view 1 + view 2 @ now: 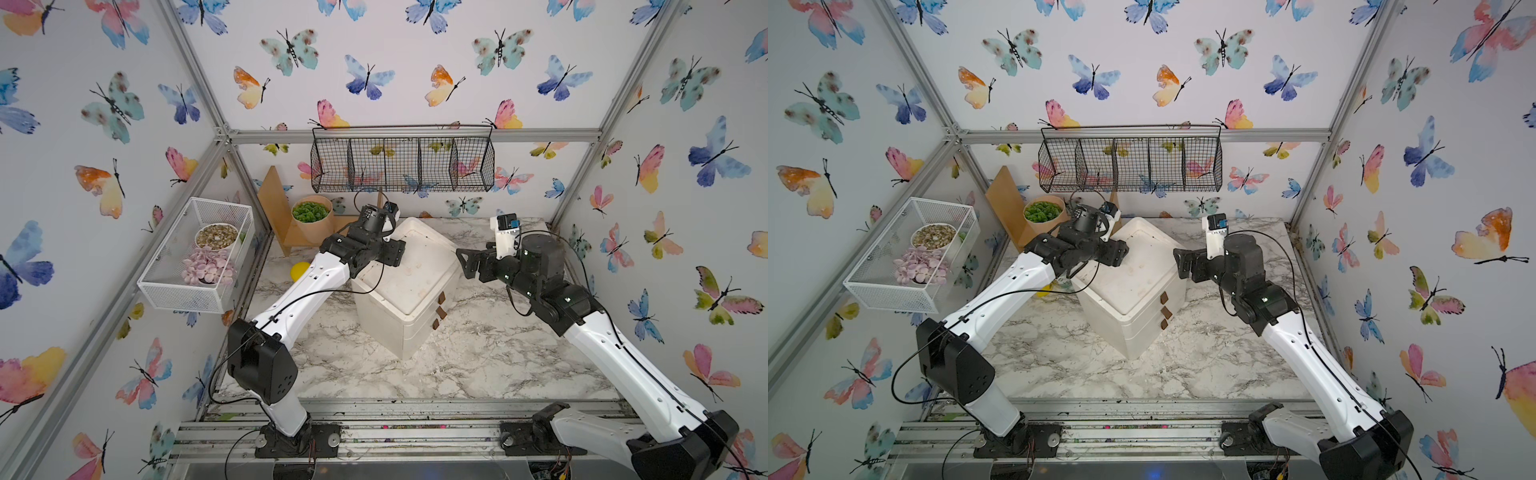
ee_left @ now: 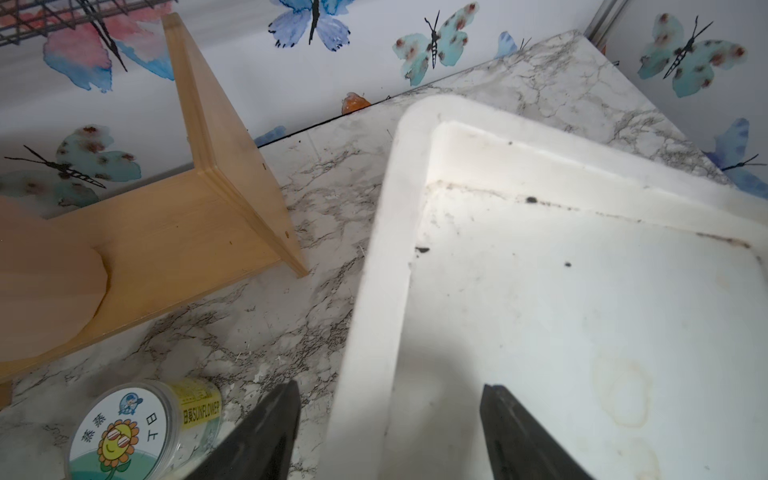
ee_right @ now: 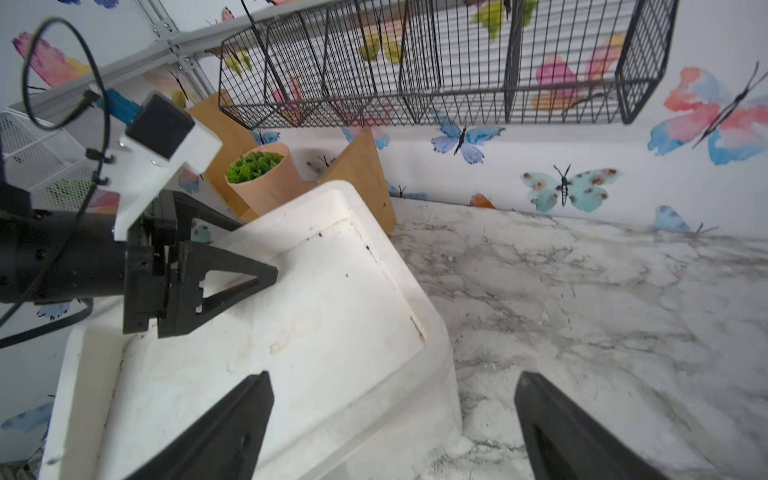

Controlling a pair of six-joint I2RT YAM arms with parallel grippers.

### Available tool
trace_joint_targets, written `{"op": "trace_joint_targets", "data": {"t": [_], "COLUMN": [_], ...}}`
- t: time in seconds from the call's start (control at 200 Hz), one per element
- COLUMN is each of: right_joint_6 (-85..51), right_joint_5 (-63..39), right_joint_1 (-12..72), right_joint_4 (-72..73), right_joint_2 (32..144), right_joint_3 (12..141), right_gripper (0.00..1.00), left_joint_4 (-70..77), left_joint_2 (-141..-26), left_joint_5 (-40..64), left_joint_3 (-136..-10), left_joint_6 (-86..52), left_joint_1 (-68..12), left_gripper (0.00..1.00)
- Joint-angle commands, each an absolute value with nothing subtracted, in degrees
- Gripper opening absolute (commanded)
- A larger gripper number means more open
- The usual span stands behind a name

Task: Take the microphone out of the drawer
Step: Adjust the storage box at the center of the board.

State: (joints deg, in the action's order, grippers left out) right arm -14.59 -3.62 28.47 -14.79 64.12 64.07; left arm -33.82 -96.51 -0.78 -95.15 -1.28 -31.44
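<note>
Frankly, the microphone cannot be seen in any view, so neither its long axis nor the way it points can be told. What does show is the drawer unit (image 1: 409, 286): a boxy block of smooth white plastic with rounded corners, set at a diagonal on the table. Its three stacked drawer fronts face near-right and all look flush. Each front carries a small brown pull (image 1: 440, 311). The unit's top is a shallow recessed tray, matte, scuffed, with faint yellowish ring stains and dark specks along the rim.

The left gripper (image 2: 390, 387) hangs over the far-left edge of that top, its black wedge-shaped jaws apart on either side of the white rim and nothing held. The right gripper (image 3: 394, 376) hovers just right of the unit, its jaws spread wide and empty, one over the unit's edge and one over the table.

The table (image 1: 478, 353) is glossy white marble pattern with grey veins. Left of the unit a clear round jar (image 2: 137, 432) with a sunflower label lies on its side. Beyond it stands a pale wooden shelf (image 2: 166, 232) of flat boards. On the shelf sits a tan cylindrical pot (image 1: 312, 216) of green leaves. A black wire basket (image 1: 403, 164) hangs on the far wall, and a white mesh basket (image 1: 195, 253) on the left wall.
</note>
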Motion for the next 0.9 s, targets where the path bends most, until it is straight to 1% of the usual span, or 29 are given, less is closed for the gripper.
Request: {"op": "trace_joint_targets", "data": {"t": [0.0, 0.045, 0.16, 0.29, 0.481, 0.701, 0.731, 0.841, 0.896], "right_joint_6": [-18.0, -18.3, -19.4, -20.1, -20.2, -20.3, -20.3, -20.2, -20.3], "right_joint_5": [-2.1, -2.1, -2.6, -4.7, -5.6, -8.8, -9.2, -9.4, -9.3], "right_joint_1": [28.4, 28.4, 28.4, 28.4, 28.4, 28.4, 28.4, 28.4, 28.4], "right_joint_4": [-17.1, -17.8, -19.1, -19.2, -19.1, -18.5, -18.3, -18.5, -18.5], "right_joint_2": [60.5, 59.6, 57.9, 56.7, 55.8, 55.5, 55.4, 55.2, 55.1], "right_joint_3": [61.2, 60.2, 58.1, 56.0, 54.8, 53.8, 53.6, 53.5, 53.5], "right_gripper": [0.98, 0.98, 0.98, 0.98, 0.98, 0.98, 0.98, 0.98, 0.98], "left_joint_4": [-35.0, -35.0, -35.0, -35.0, -36.2, -38.2, -38.3, -38.9, -39.0], "left_joint_2": [-97.6, -97.8, -97.9, -97.3, -97.1, -96.3, -96.2, -96.1, -96.2], "left_joint_5": [-5.0, -5.3, -7.0, -8.5, -9.4, -14.3, -14.0, -13.2, -13.0], "left_joint_3": [-96.8, -96.9, -97.2, -96.2, -95.6, -94.6, -94.4, -93.8, -93.5], "left_joint_6": [0.3, 0.4, 0.0, -0.6, -0.7, -2.5, -2.4, -2.4, -2.6], "left_joint_1": [-32.7, -33.1, -33.7, -33.7, -33.7, -33.7, -33.7, -33.7, -33.7], "left_gripper": [0.54, 0.42, 0.21, 0.16, 0.16, 0.17, 0.19, 0.31, 0.35]}}
